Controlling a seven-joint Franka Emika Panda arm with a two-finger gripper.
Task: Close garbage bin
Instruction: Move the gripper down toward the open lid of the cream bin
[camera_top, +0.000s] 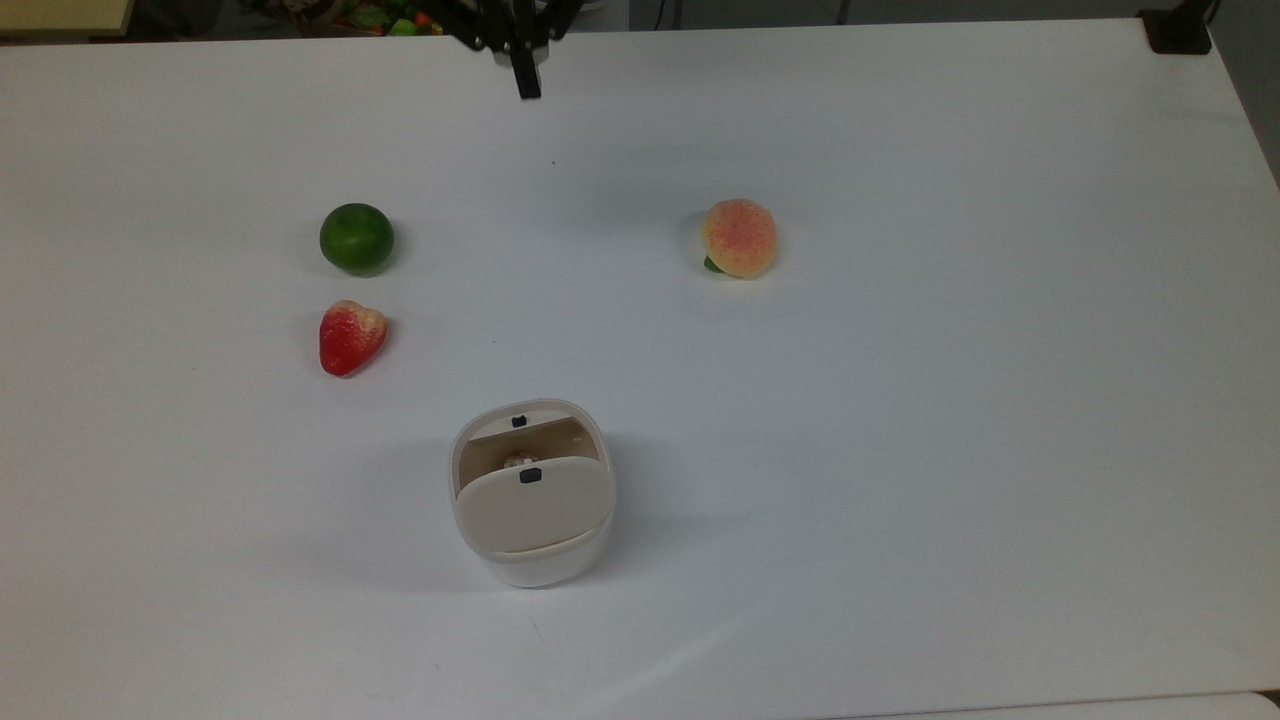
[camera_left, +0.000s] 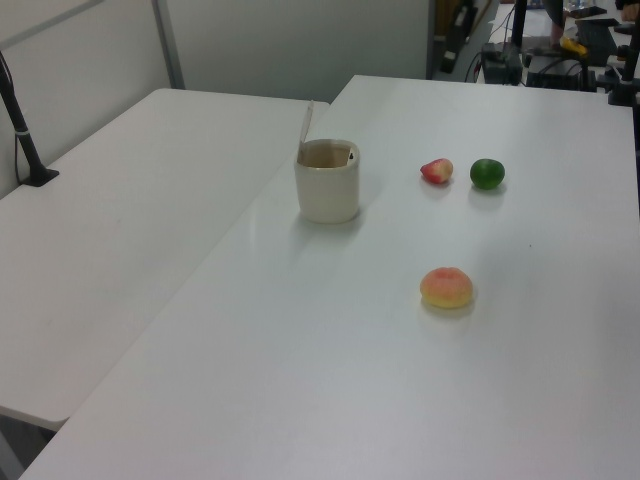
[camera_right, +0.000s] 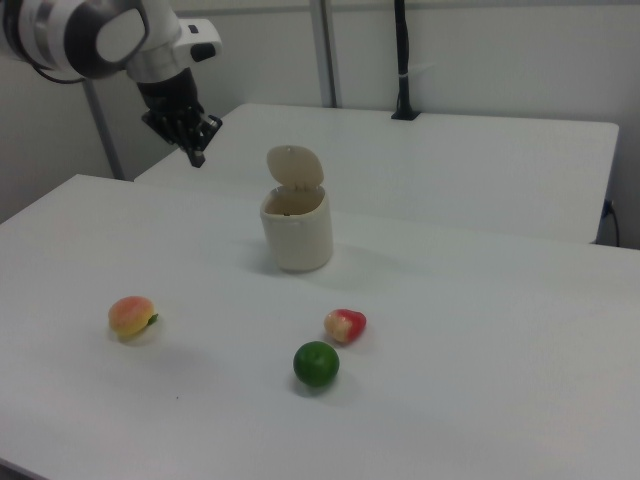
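My gripper (camera_top: 524, 88) hangs at the 12 o'clock edge of the top view, above the white table (camera_top: 900, 400), holding nothing. The tips read as one dark prong, but I cannot tell how far apart the fingers stand. In the right view the gripper (camera_right: 197, 152) sits high at about 10 o'clock from the garbage bin (camera_right: 296, 230), well apart from it.

The garbage bin (camera_top: 530, 500) stands toward 6 o'clock of the top view's centre. Its lid (camera_right: 295, 166) stands up, nearly upright, hinge on the side away from me, a small black tab on its face. Task not yet begun in effect: bin open.

Risks, as I judge them:
- Bin looks light. A sideways push on the raised lid could tip or slide the whole bin rather than swing the hinge.
- Coming down on the near rim instead of behind the lid would miss the lid altogether.
- Lid may stop short of latching if pressed off-centre.

Contents: something small and pale lies inside the bin (camera_top: 517, 461); I can't identify it.

Strewn about on the table: lime (camera_top: 356, 238), strawberry (camera_top: 350, 336), peach (camera_top: 739, 237), all well apart from the bin.
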